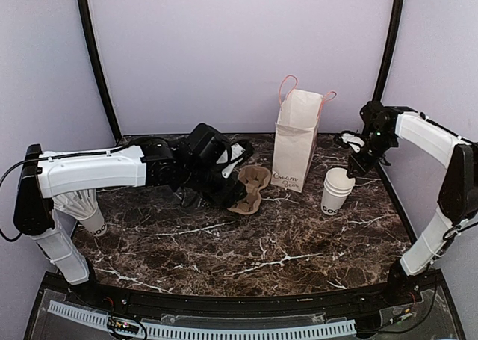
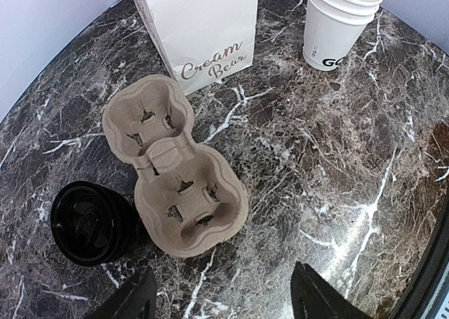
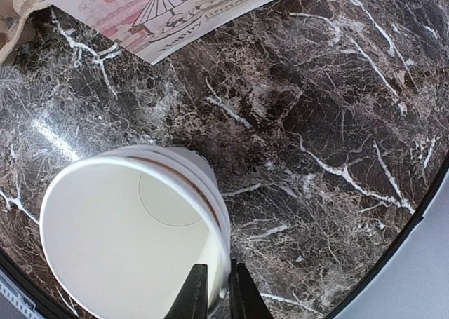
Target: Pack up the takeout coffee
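Left wrist view gives me the best look at the stack of black lids. It stands on the marble table [image 1: 224, 258], and from above I see mostly its round top lid. It is just beside the near end of the cardboard cup carrier [image 2: 175, 186], on the left side of that picture, and it seems to touch the carrier edge or almost touch it. Both hollows of the carrier are empty.

My left gripper [image 2: 224, 305] hangs above the near end of the carrier with its two black fingers wide apart. Nothing is between them. The stack of lids is to the left of the left finger, not under the gap.

Behind the carrier stands the white paper bag [image 2: 203, 31] with the words "Cream Bear" on the front. In the top external view it is upright and its pink handles point up. To the right of the bag, a little apart from it, is the stack of white cups [image 1: 337, 190], open at the top and with no lid.

Right wrist view shows my right gripper [image 3: 216, 294] at this stack. One finger is inside the top cup and the other is outside, and they are drawn close together with the rim between them, so I read it as pinching the rim.

At the far left, partly behind my left arm, stands the cup with straws [image 1: 91, 220].
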`<action>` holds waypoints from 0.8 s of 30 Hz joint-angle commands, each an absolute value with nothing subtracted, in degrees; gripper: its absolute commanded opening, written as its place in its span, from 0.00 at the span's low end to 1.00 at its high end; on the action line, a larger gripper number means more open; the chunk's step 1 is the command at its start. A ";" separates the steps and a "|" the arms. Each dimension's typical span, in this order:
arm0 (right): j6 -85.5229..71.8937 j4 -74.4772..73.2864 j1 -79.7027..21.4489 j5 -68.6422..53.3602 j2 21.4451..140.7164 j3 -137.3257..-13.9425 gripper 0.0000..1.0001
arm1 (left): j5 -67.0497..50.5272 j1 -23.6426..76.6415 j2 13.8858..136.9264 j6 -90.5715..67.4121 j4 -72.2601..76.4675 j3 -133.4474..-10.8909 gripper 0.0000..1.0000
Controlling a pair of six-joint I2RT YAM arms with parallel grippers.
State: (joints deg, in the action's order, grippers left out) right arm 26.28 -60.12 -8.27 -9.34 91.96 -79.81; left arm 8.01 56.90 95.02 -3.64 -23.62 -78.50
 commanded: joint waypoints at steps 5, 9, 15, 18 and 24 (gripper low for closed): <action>25.67 -60.95 -9.63 -8.45 92.43 -82.26 0.07 | 10.33 57.55 94.40 -2.63 -24.34 -79.57 0.68; 25.66 -61.25 -10.01 -8.14 92.55 -82.22 0.01 | 10.49 57.64 94.35 -2.55 -24.23 -79.42 0.68; 25.77 -61.87 -10.20 -7.65 90.29 -82.53 0.00 | 10.04 57.85 93.66 -2.75 -23.19 -78.58 0.67; 26.50 -62.48 -10.22 -9.09 87.65 -83.11 0.00 | 7.99 57.92 92.98 -3.65 -20.64 -78.05 0.68; 26.55 -61.82 -10.28 -14.18 83.84 -83.07 0.00 | 0.40 58.40 92.96 -9.01 -10.86 -77.71 0.68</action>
State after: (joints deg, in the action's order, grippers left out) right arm 26.50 -61.84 -9.82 -11.14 86.96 -80.99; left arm 5.82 57.63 95.02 -5.17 -19.25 -78.46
